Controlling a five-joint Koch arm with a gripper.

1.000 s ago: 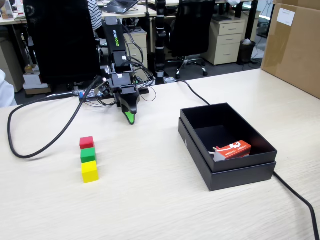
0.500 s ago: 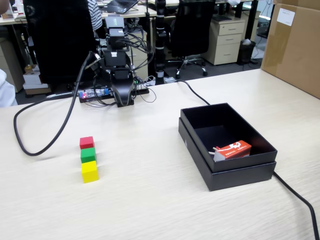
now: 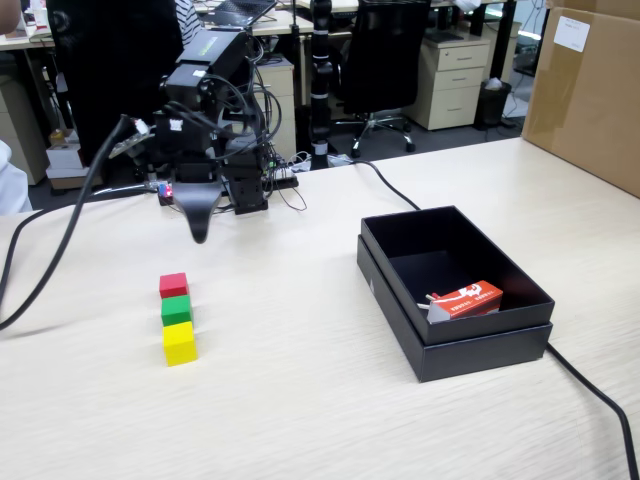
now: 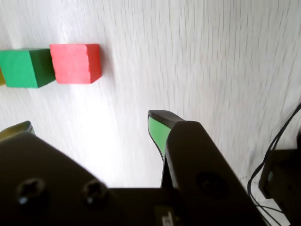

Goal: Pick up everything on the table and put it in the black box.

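Cubes sit in a touching row on the bench (image 3: 300, 400): red cube (image 3: 173, 285), green cube (image 3: 176, 310), yellow cube (image 3: 180, 343). My tool (image 4: 89, 125) hovers spread and empty, near the red one, black box (image 3: 480, 340) well apart.

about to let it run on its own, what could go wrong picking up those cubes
The red cube, green cube and yellow cube sit in a tight row, so the gripper closing on one may knock its neighbour. A carton already lies in the box, so a dropped cube could land on it.
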